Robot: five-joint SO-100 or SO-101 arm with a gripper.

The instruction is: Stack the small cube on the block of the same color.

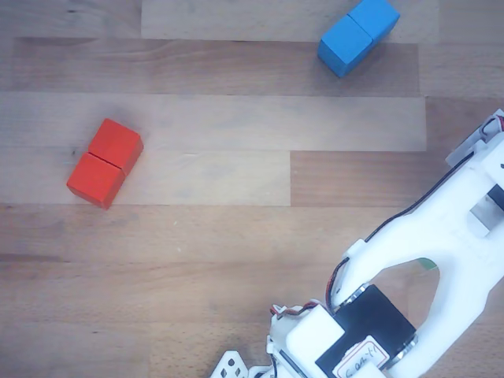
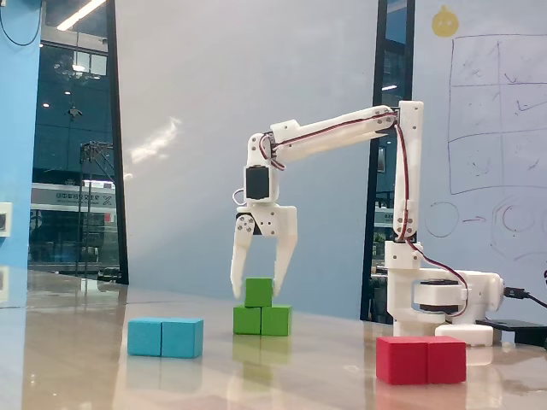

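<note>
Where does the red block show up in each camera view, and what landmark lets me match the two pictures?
Other view: the red block lies at the left, angled on the wooden table.
Fixed view: the red block sits at the lower right, nearest the camera, in front of the arm's base.
Shared landmark: the blue block, top right in the other view, lower left in the fixed view.

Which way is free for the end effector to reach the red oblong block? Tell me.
Probably from above: the red oblong block stands alone on the wooden table, nothing on top or beside it. The open end effector straddles the small green cube, so it must lift clear first.
</note>
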